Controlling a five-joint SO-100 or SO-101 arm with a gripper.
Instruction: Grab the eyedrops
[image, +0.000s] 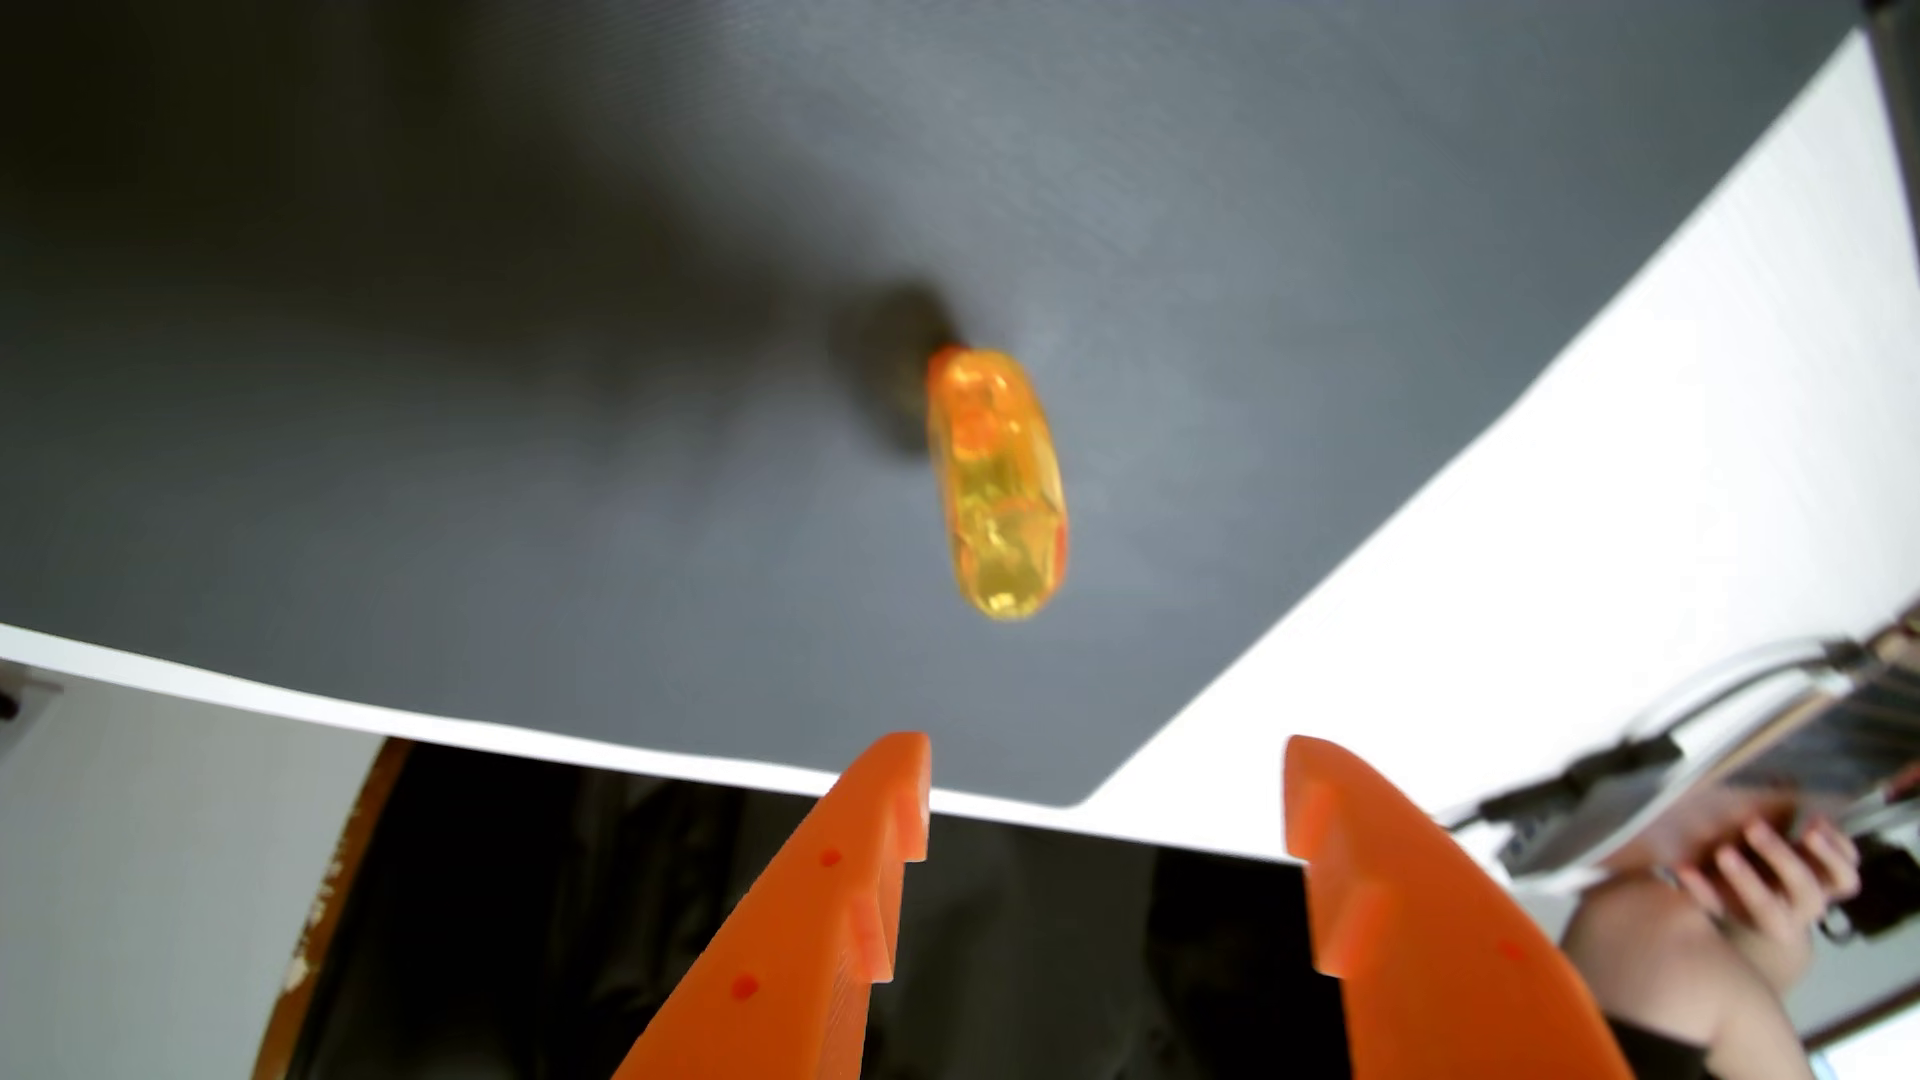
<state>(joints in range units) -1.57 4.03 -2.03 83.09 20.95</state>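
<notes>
The eyedrops (997, 483), a small clear orange-yellow bottle, stand on the dark grey mat (520, 363) at the middle of the wrist view, with a dark shadow beside them. My gripper (1107, 753) enters from the bottom edge with two orange fingers (831, 903) spread wide apart. Nothing is between them. The bottle sits beyond the fingertips, apart from both, slightly toward the left finger.
The mat lies on a white tabletop (1662, 415); its edge runs across the view just by the fingertips. A person's hand (1766, 862) holds a device with cables at the right edge. A dark area lies behind the fingers.
</notes>
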